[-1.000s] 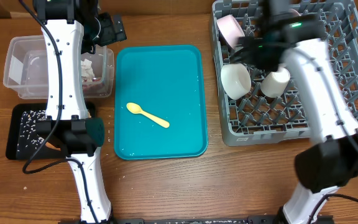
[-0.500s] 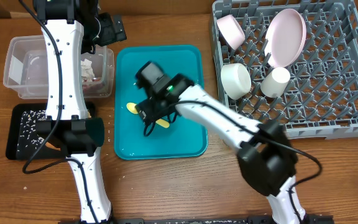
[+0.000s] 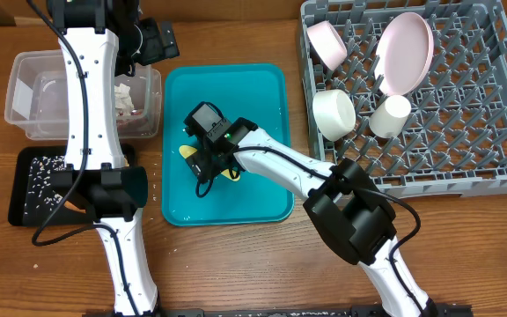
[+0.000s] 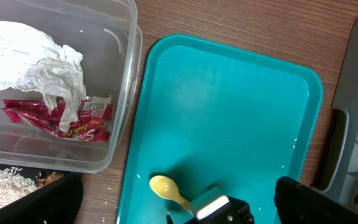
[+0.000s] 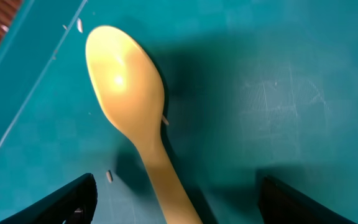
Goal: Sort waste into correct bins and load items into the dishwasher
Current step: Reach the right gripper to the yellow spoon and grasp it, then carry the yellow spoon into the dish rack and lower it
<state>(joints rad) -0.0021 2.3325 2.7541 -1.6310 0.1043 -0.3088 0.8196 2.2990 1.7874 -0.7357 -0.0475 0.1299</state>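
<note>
yellow spoon (image 5: pixel 126 81) between spread right fingers (image 5: pixel 70 202), on teal tray (image 5: pixel 272 99)

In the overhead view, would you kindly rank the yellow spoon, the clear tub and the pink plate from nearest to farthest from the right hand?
1. Yellow spoon, on the teal tray, directly under the right hand.
2. Clear tub, left of the tray.
3. Pink plate, upright in the grey rack, far right.
</note>
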